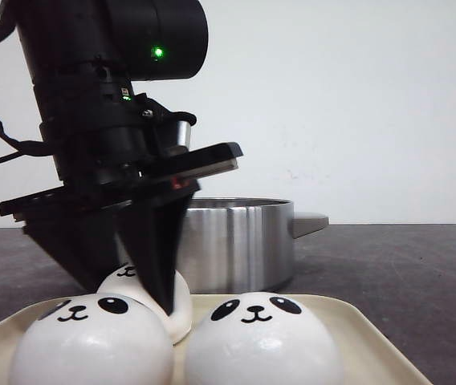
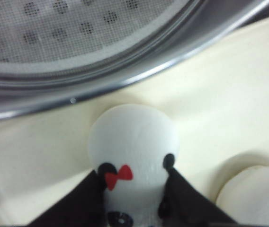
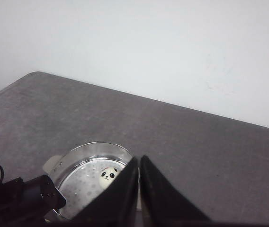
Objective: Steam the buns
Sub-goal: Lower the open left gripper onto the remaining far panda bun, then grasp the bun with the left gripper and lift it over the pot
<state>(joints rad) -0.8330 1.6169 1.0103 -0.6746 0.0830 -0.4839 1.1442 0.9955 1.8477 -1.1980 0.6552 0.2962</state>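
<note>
Now gripping the rear bun on the tray, steamer just behind.

Largest first: my table (image 1: 421,265) carries the steamer (image 1: 236,245), one bun (image 3: 108,176) already inside, so I'd judge loading is underway. On the tray (image 1: 372,341), my left end effector (image 2: 133,189) pinches a bowed bun (image 2: 133,142) behind two buns (image 1: 91,341) up front. Right end effector (image 3: 139,189) hangs high, pressed narrow, holding nothing.

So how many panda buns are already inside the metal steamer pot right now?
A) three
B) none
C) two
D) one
D: the right wrist view looks down into the steamer pot and shows a single panda bun on its perforated floor; the other buns are on the tray, one of them between the left gripper fingers.
</note>
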